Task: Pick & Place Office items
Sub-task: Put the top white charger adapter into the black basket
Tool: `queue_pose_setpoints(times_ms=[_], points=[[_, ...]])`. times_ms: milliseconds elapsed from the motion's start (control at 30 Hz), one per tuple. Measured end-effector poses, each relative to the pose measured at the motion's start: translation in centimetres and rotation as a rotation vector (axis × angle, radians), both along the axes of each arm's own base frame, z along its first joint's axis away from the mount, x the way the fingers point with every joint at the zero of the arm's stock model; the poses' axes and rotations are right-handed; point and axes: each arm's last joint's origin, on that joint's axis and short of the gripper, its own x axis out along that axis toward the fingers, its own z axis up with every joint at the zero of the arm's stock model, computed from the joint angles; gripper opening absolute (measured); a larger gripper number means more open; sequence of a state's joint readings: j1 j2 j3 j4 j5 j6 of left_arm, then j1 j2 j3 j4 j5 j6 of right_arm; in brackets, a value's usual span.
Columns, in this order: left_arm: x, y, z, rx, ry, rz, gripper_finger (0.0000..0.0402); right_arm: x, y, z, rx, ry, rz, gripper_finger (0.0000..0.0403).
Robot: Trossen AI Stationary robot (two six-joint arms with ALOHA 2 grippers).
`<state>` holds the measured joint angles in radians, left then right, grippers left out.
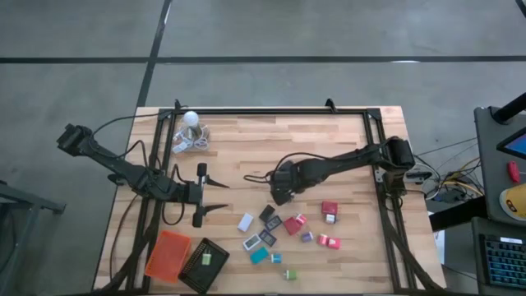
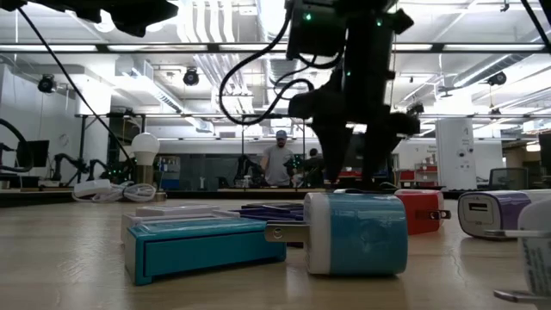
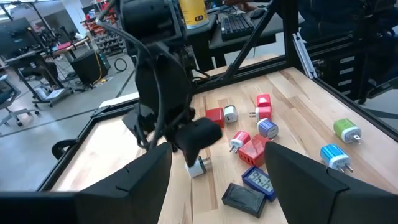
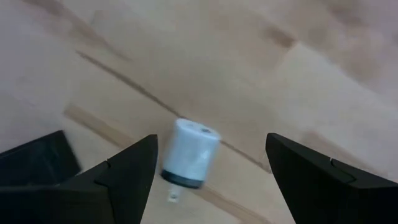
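The office items [image 1: 288, 230] are small coloured blocks and plug-like pieces lying scattered on the wooden table's near right part. My right gripper [image 1: 279, 194] points down at the far edge of the scatter, open. A small white piece with a dark end [image 4: 189, 152] lies on its side on the wood between the gripper's fingers, which stand clear of it. The left wrist view shows that white piece [image 3: 198, 167] under the right gripper [image 3: 198, 134]. My left gripper [image 1: 223, 196] hovers open and level at the table's left, facing the items.
An orange tray [image 1: 168, 255] and a black tray [image 1: 204, 265] with a green piece in it sit at the near left. A white bulb [image 1: 191, 119] with a coiled cord stands at the far left. A black frame [image 1: 271, 109] edges the table. A person stands in the room beyond.
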<state>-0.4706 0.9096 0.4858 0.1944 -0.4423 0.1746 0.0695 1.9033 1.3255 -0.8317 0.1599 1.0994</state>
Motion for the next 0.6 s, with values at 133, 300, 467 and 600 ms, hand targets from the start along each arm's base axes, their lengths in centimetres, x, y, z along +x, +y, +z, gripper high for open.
queue_pose_setpoints(times_ms=[133,300,467,600], points=[[0.0,0.0,0.0,0.001,0.001,0.0,0.0262,0.5,0.1,-1.2,0.032,0.0,0.012,0.0292],[0.0,0.0,-0.1,0.004,0.007,0.0,0.0262,0.9,0.3,-2.3,0.037,0.037,0.016,0.0289],[0.0,0.0,-0.1,0.004,0.007,0.0,0.0262,0.8,0.3,-2.5,0.052,0.047,0.016,0.0263],[0.0,0.0,-0.1,0.004,0.008,0.0,0.0262,0.8,0.3,-2.3,0.054,0.043,0.014,0.023]])
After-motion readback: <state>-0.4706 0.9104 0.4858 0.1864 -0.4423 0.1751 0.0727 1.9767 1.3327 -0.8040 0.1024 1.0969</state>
